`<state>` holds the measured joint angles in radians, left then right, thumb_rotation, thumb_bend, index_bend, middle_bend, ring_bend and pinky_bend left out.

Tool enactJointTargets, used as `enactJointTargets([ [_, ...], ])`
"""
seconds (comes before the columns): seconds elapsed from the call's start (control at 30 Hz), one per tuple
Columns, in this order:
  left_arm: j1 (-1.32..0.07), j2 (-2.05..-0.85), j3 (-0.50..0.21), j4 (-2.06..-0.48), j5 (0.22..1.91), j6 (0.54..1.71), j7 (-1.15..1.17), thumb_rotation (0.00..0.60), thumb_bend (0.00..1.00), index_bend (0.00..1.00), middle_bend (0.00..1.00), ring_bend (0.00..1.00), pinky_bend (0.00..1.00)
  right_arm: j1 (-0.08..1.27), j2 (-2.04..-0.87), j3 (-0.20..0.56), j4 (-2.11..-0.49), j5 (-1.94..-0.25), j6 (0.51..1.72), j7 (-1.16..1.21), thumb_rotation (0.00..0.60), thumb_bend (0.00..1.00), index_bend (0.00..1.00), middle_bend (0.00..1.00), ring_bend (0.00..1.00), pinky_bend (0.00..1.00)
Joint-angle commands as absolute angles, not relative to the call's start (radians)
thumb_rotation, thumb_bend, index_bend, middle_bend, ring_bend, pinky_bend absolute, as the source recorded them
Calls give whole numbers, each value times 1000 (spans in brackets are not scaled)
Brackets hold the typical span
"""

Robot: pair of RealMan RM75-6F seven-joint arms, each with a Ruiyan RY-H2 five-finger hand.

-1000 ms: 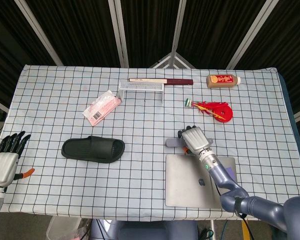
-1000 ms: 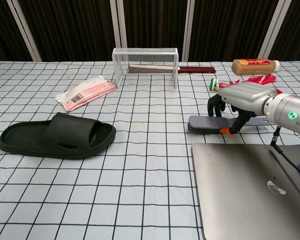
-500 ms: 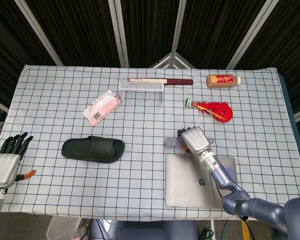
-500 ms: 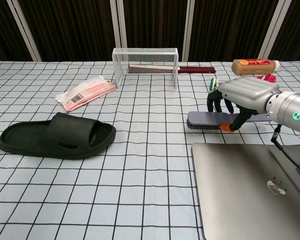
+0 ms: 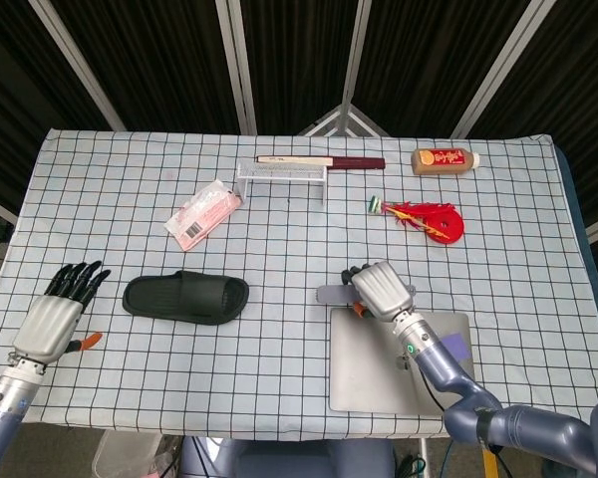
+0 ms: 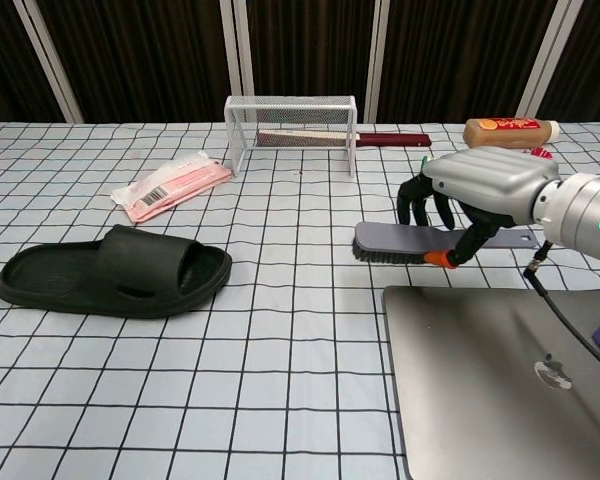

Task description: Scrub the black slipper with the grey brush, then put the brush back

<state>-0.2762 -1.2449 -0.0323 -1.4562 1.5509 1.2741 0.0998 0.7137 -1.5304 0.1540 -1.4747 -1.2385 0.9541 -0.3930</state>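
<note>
Laptop: nearest to us, a closed silver laptop (image 6: 500, 380) lies flat at the front right of the surface (image 5: 279, 339), which is covered in a white cloth with a dark grid.
Left hand: our left hand (image 5: 58, 311) is at the front left edge, holding nothing, its dark fingers straight and slightly apart, just left of the slipper.
Right hand: our right hand (image 6: 475, 195) is clamped on the grey brush (image 6: 390, 243), fingers curled over its back just beyond the laptop's far edge.
Brush: we hold it level with the bristles facing down; in the chest view it appears just above the cloth, though we cannot tell whether the bristles touch.
Slipper: the black slipper (image 6: 110, 272) lies flat on the left half of the surface, well apart from the brush.
Packet: a pink and white packet (image 5: 203, 213) lies beyond the slipper.
Red item: a flat red object with feathery strands (image 5: 429, 218) lies beyond our right hand.
Wire rack: a small white wire rack (image 6: 292, 128) stands at the middle far side, with a long dark red and pale object (image 5: 319, 160) lying behind it.
Bottle: an orange-labelled bottle (image 5: 445, 159) lies on its side at the far right.
</note>
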Motion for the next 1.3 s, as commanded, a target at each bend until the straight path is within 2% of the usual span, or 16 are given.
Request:
enactJointTargets([
  [0.03,-315,-1250,-41,-1424,1521,1201,103,600,348,0,1,0,5,731,-1532,179,-1524,-1184,949,-455,600,677,674,642,540,621],
  [0.2,-351,-1233,-35,-1418,1471,1090,66,600,473,0,20,0,5,758,-1568,195,-1552,-1135,956,-533,600,677,674,641,541,621],
  [0.3,-360,-1230,-34,-1399,1465,1074,58,600,502,0,39,0,5,776,-1592,208,-1561,-1103,957,-567,600,677,674,642,541,621],
  [0.77,-421,-1256,20,-1298,1498,943,-44,600,515,0,43,0,5,859,-1702,258,-1537,-974,950,-632,600,678,674,644,547,621],
  [1.3,-494,-1352,54,-1144,1521,823,-142,600,550,0,39,0,7,925,-1856,299,-1421,-957,1013,-645,600,693,679,650,556,621],
])
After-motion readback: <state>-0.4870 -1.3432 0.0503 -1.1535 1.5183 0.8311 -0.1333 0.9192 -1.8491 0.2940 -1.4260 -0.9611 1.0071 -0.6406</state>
